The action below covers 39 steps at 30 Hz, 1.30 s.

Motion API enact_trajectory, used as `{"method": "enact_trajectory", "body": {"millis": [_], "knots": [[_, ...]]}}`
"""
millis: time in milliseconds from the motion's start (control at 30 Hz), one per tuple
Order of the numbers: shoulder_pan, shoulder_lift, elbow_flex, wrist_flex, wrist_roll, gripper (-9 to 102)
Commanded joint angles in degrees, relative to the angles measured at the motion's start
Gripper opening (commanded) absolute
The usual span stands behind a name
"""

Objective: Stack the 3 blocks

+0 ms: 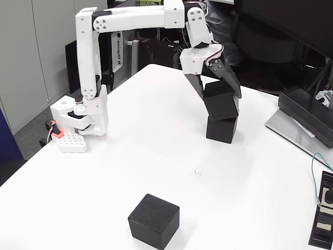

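Observation:
Three matte black blocks show in the fixed view. One block [221, 130] rests on the white table [130, 156] right of centre. A second block [220, 102] sits tilted on top of it, held between the black fingers of my gripper [219, 98], which is shut on it from above. The third block [154, 220] stands alone near the table's front edge, far from the arm.
The arm's base [83, 117] with a white perforated brick [71, 141] and an orange part is clamped at the table's left edge. A laptop [304, 117] lies at the right, a black device [323, 219] at the front right corner with a thin cable beside it.

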Motion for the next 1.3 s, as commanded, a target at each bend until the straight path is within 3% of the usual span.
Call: {"method": "enact_trajectory", "body": {"millis": [0, 633, 933, 1267], "knots": [[-0.35, 0.26, -2.37, -0.35, 0.26, 32], [0.26, 2.64, -2.20, 0.62, -0.53, 34], [0.79, 14.50, -2.11, 9.49, -6.33, 34], [24.17, 18.19, -1.58, 12.92, -17.84, 34]]}}
